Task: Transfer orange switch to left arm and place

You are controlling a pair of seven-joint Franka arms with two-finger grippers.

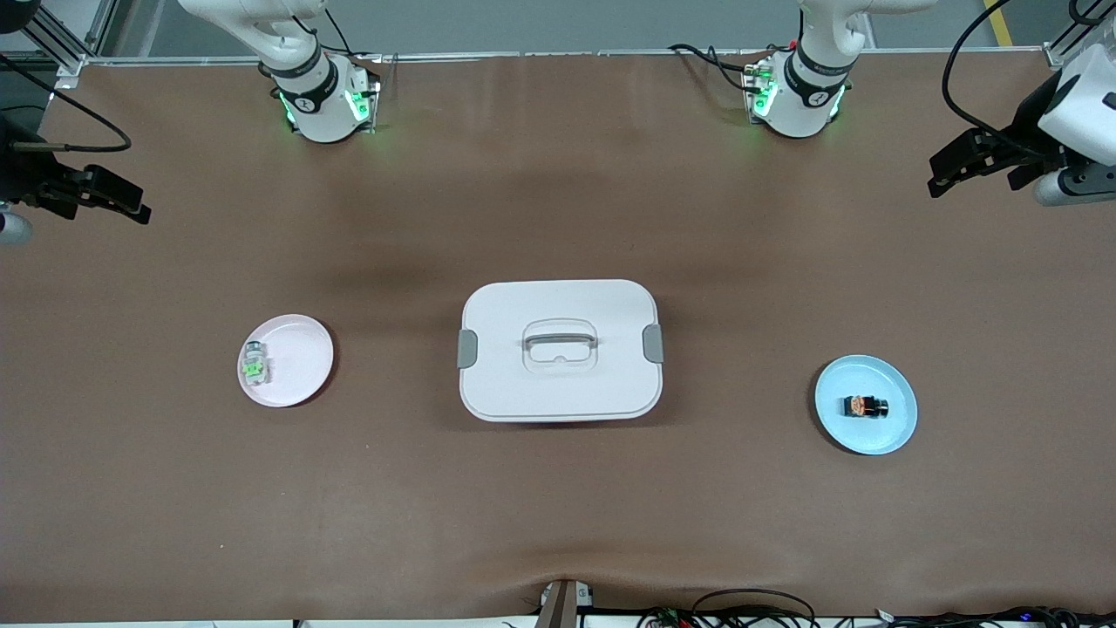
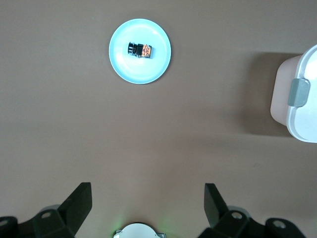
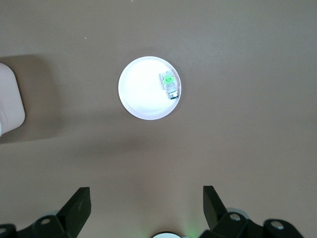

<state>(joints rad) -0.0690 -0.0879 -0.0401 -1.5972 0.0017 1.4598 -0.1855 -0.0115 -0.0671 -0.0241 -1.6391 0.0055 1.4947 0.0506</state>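
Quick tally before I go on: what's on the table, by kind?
Plates: 2, pink plate and blue plate
Small components: 2, orange switch and clear-and-green component
Boxes: 1, white box
Total: 5

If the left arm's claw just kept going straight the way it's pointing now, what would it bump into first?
Most likely just the bare brown table. The left gripper hangs open, pointing down, with only tabletop between its fingers. The blue plate holding the orange switch and the white box both lie off that line, though depth is hard to judge.

Front view looks down from high across the desk [image 1: 558, 523]; both wrist views look down from well above, each sharing the box [image 1: 559, 349] with it.
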